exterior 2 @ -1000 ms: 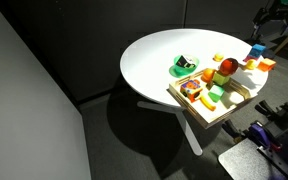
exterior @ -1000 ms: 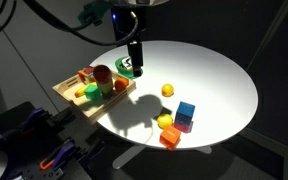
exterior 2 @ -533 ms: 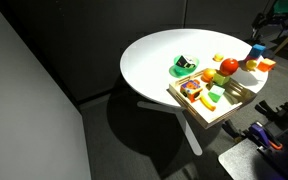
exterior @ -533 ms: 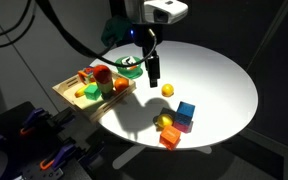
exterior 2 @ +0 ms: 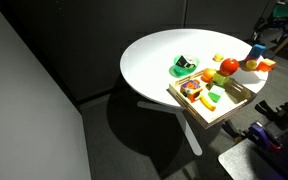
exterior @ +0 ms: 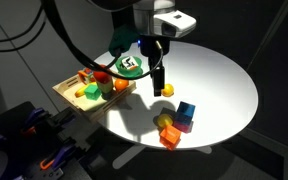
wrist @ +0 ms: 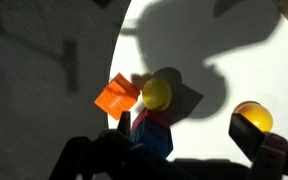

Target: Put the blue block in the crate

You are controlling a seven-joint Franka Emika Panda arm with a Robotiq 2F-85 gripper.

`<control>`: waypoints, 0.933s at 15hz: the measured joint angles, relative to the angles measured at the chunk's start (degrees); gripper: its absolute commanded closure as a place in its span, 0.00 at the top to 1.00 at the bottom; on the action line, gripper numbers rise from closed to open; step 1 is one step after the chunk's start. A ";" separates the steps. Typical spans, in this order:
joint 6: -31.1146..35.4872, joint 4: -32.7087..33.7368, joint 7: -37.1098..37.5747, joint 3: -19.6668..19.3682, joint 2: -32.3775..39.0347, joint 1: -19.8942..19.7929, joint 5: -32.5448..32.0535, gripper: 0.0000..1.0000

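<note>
Blue block (exterior: 187,110): it stands on another block on the white round table (exterior: 219,80), near the edge, well apart from the crate (exterior: 69,92). It is not in my hold. The block (exterior: 185,126) beneath it is magenta. A yellow ball (exterior: 165,122) lies just beside the pair, and an orange block (exterior: 170,138) sits by the ball at the rim. In the wrist view the blue block (wrist: 156,142) is low in the picture, with the ball and the orange block clustered around it.

My gripper (exterior: 158,90) hangs above the table between this cluster and the crate — fingers spread, holding nothing. A second yellow ball (exterior: 169,91) shows just past it. In the wrist view my fingers (wrist: 92,160) are dark at the bottom corners.

The light-wood crate overhangs the table edge and holds red, green, yellow and orange pieces. Just beside it lies a green-and-white object (exterior: 130,65); the dark marking on its white face is too small to read.
</note>
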 measured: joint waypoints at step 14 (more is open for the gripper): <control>-0.40 3.24 1.03 -2.24 3.79 -0.12 4.10 1.00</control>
